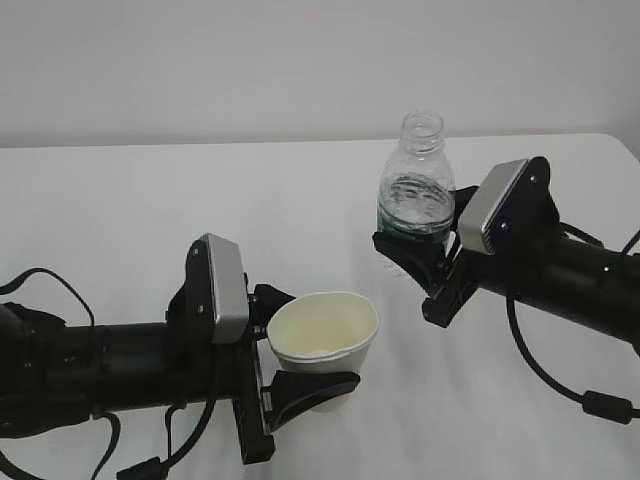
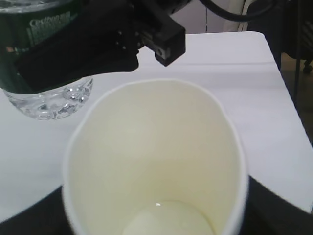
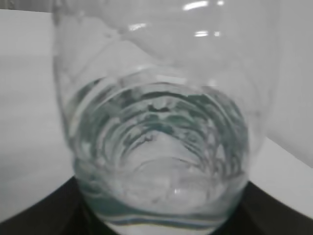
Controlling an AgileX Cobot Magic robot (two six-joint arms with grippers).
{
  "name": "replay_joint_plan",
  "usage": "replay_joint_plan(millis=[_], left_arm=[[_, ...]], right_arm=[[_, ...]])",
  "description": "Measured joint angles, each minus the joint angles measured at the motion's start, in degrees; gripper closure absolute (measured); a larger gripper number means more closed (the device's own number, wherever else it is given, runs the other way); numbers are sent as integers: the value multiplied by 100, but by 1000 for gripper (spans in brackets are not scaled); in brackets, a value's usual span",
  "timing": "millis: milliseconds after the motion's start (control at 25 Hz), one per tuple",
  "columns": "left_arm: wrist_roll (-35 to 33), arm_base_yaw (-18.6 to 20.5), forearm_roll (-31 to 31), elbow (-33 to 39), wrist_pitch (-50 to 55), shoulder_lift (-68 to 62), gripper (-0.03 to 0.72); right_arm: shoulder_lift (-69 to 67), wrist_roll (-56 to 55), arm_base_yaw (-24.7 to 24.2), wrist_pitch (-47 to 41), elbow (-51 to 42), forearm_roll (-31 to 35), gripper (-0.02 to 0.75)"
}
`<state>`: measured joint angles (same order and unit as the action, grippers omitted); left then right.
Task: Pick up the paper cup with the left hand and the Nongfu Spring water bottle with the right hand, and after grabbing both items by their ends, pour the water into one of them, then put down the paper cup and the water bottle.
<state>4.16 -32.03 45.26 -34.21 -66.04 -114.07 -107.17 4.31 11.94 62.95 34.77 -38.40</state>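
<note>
A: Starting nearest, what is the left hand (image 1: 305,385) doing?

B: It is gripping the paper cup (image 1: 322,345) low on its body, jaws around the outside of the wall. The cup is sitting between them, mouth up and leaning a little toward the camera, held just above the white table (image 1: 130,210). In the left wrist view the inside is looking pale and dry as far as I can tell.

A: How is it going to handle?

B: Lightly, I'd judge. The wall is thin and soft, and its rim (image 2: 161,85) is already looking oval, so squeezing harder is risking a crumple. Holding near the stiffer base seems the safer place.

A: And farther back?

B: The right hand (image 1: 418,262) is clamping the Nongfu Spring water bottle (image 1: 415,185) around its lower part, at the dark green label (image 2: 34,34). The bottle is standing upright, capless neck on top, lifted clear of the table, up and to the right of the cup and apart from it.

A: How will that one behave?

B: The water (image 3: 161,147) is filling only the lower portion, so it is probably fairly light. The ribbed plastic is giving some purchase, though thin plastic is likely flexing under pressure.
</note>
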Motion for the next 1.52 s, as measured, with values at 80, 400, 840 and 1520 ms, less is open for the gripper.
replay_joint_plan(millis=[80, 400, 840, 1520], left_arm=[[0, 0, 0, 0, 0, 0, 218], [0, 0, 0, 0, 0, 0, 218], [0, 0, 0, 0, 0, 0, 218], [0, 0, -30, 0, 0, 0, 218]], right_arm=[[0, 152, 0, -47, 0, 0, 300], [0, 672, 0, -163, 0, -24, 300], [0, 1469, 0, -240, 0, 232, 300], [0, 2397, 0, -328, 0, 580, 300]])
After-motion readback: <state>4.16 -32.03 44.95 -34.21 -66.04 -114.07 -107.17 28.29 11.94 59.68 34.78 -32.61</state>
